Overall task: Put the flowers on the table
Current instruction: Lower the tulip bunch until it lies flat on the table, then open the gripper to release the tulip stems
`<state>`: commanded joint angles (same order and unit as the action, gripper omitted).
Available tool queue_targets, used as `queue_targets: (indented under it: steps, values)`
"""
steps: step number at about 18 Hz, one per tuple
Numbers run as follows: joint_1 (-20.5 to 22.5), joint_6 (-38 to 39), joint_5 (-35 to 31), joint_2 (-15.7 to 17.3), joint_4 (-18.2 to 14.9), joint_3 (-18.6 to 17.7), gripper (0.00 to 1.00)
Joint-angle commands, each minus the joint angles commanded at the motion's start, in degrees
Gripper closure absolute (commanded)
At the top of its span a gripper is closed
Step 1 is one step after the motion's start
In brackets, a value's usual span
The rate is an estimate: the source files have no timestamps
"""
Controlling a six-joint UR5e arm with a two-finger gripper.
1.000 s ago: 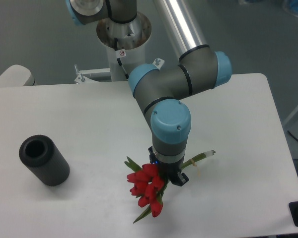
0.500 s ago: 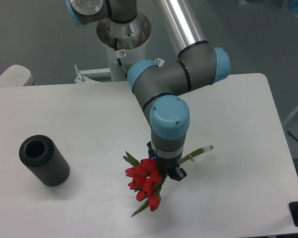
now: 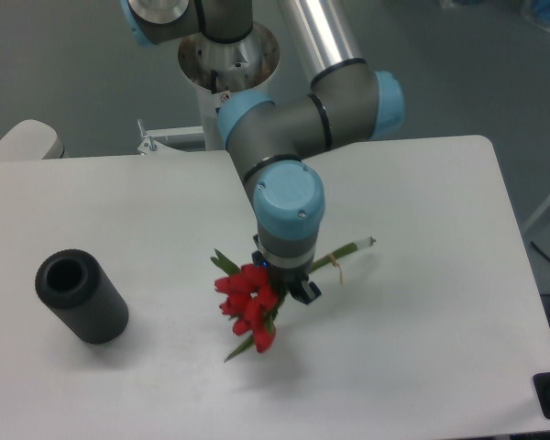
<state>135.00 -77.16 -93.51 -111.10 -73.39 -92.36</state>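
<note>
The flowers [image 3: 246, 302] are a small bunch of red tulip buds with green leaves; their pale green stems stick out to the right beyond the wrist. My gripper [image 3: 284, 284] points down over the middle of the white table [image 3: 147, 211] and is shut on the flowers' stems just behind the buds. The fingers are mostly hidden under the blue wrist cap. The bunch hangs well above the tabletop.
A black ribbed cylinder [image 3: 81, 296], hollow at the top, stands on the left part of the table. The arm's base column [image 3: 225, 64] rises behind the table's back edge. The table's right edge runs near the frame's right side.
The arm has carried the flowers back and slightly to the left, toward the middle of the table. The grip on the stems is unchanged.
</note>
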Motion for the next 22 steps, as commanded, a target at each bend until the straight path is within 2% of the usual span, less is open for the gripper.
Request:
queue_targets:
  steps: [6,9,12,13,14,15,16,22]
  values:
    - [-1.40,-0.54,-0.09,1.58,0.52,-4.93,0.70]
    - [-1.58,-0.80,-0.09,2.46,5.69,-8.79,0.69]
    - [-1.67,-3.08,-0.09,3.08,7.73,-11.43,0.63]
    - [-1.67,-4.22,-0.09,3.08,7.74,-11.44,0.60]
    - [-1.67,-5.10,-0.09,2.99,7.74,-11.44,0.51]
    - [-1.67,-5.46,-0.09,2.99,7.74,-11.44,0.37]
    - [-1.58,-5.03,0.00,2.99,7.74,-11.53,0.00]
    - [-1.15,-5.55,0.00,3.08,9.23,-11.09,0.00]
